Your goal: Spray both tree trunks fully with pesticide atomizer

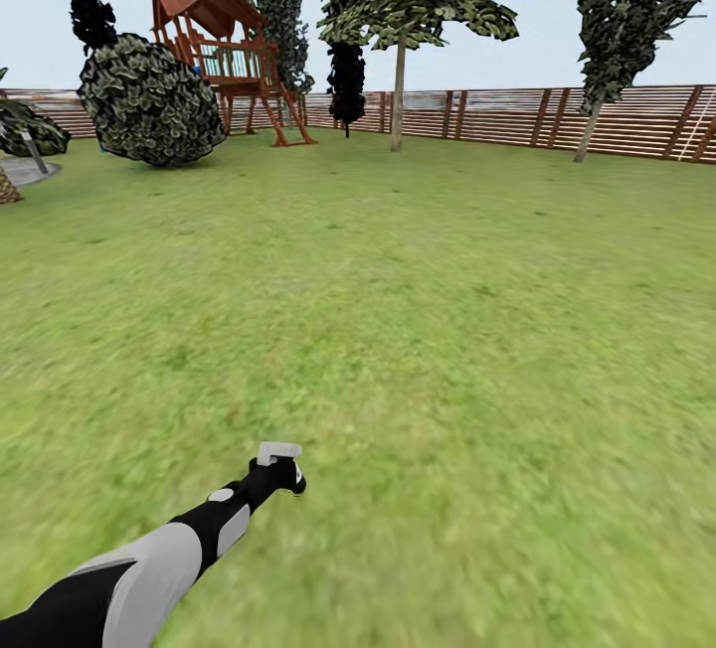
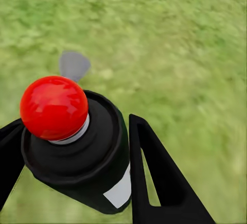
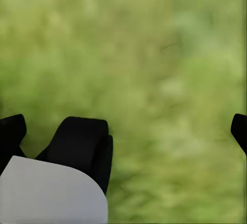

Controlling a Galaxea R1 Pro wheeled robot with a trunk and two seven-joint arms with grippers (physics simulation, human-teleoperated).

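Black fingers of the left gripper closed from both sides on the pesticide atomizer, black body with a white label patch and a red round cap on top in the left wrist view. Bottle held near upright, long axis running up from the grass, head end toward the wrist camera. In the head view, the left arm stretched low and forward, the light grey trigger head on top of the grasp.

Fingers of the right gripper: dark tips at both edges of the right wrist view, far from each other, so spread wide with nothing between, blurred grass beyond.

Outward from the atomizer: open lawn, then, far ahead and slightly right of the atomizer, a tree with a straight bare trunk standing just in front of the wooden fence. Left of this tree the playhouse and a round bush.

Judgement: bottle already picked up; trunk well out of spray range, so a long drive forward needed first, nozzle then turned toward the trunk. Left arm clearly the working one.
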